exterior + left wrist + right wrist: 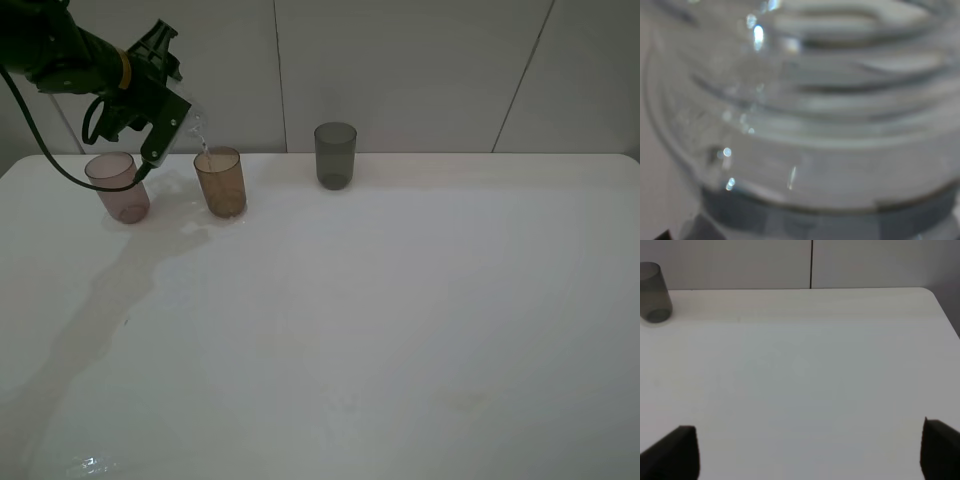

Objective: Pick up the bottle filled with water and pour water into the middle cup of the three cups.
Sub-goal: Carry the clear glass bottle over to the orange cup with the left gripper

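Three stand on one table: pink cup, middle cup, grey cup. One left gripper, clamped on one bottle, tilts it above the middle cup. Left wrist: blurred bottle fills view. Right wrist: right gripper, two fingers apart; one grey cup.

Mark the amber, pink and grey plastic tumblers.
amber-brown plastic tumbler (221, 188), exterior high view, side wall
pinkish-mauve plastic tumbler (122, 200), exterior high view, side wall
dark grey plastic tumbler (335, 158), exterior high view, side wall
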